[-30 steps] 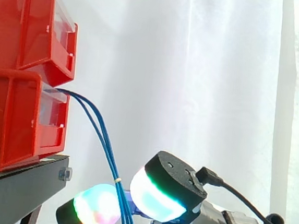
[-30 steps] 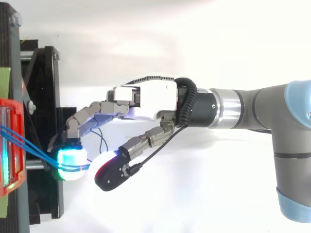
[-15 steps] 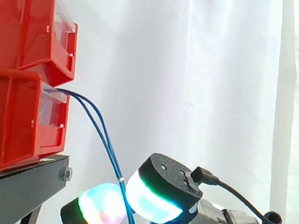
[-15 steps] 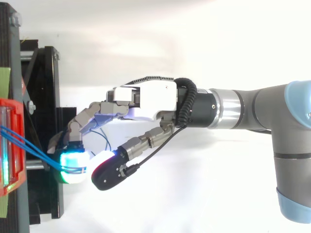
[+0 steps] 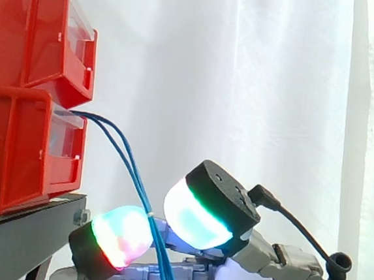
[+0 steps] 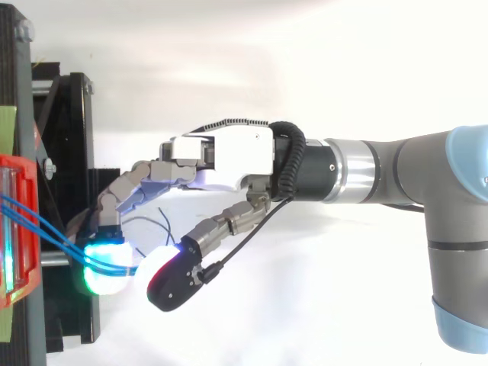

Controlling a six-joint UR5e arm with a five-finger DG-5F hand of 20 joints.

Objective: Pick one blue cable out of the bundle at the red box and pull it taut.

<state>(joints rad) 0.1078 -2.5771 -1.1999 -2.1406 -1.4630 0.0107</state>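
Two blue cables (image 5: 124, 159) leave the lower red bin (image 5: 15, 154) and slope down to the right, tied together by a small yellow band. In the top view the blue cables (image 6: 40, 230) run from the bin across a green-glowing fingertip (image 6: 103, 272). My hand (image 6: 221, 156) reaches in from the right with fingers curled. The cables pass between that fingertip and the thumb pad (image 6: 169, 278), which stand close on either side. From the side, my hand (image 5: 224, 199) sits low, the cables dropping between its two glowing pads. I cannot tell one cable from the other within the grasp.
A second red bin (image 5: 33, 28) is stacked on the lower one. Both rest on a black stand (image 5: 25, 231) at the left. A white curtain (image 5: 257, 87) hangs behind. A loose loop of cable (image 6: 156, 221) lies under the fingers.
My hand has risen a little in the side view and shifted slightly toward the bins. The glowing pads now sit higher along the cables, which still run between them.
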